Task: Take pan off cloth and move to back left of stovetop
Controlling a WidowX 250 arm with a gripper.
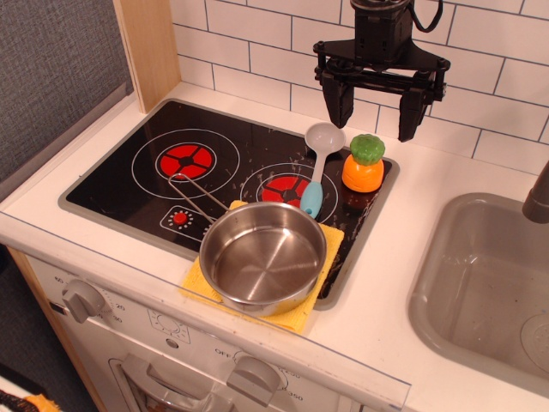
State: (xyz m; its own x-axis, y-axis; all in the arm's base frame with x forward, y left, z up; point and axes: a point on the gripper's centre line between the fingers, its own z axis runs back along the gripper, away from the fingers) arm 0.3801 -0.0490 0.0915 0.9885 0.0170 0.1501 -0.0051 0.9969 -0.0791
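The shiny steel pan [264, 256] sits on the yellow cloth [319, 309] at the front right corner of the black stovetop [129, 172]. Its wire loop handle [190, 192] points back left, between the two red burners. My gripper [374, 107] hangs open and empty high above the back right of the stovetop, well behind the pan, with its jaws spread wide. The back left burner [186, 160] is bare.
A grey ladle with a blue handle [317, 167] lies over the right burner. An orange toy carrot with a green top [364, 163] stands at the stovetop's back right. A grey sink [489, 283] is to the right, a wooden post [150, 47] at back left.
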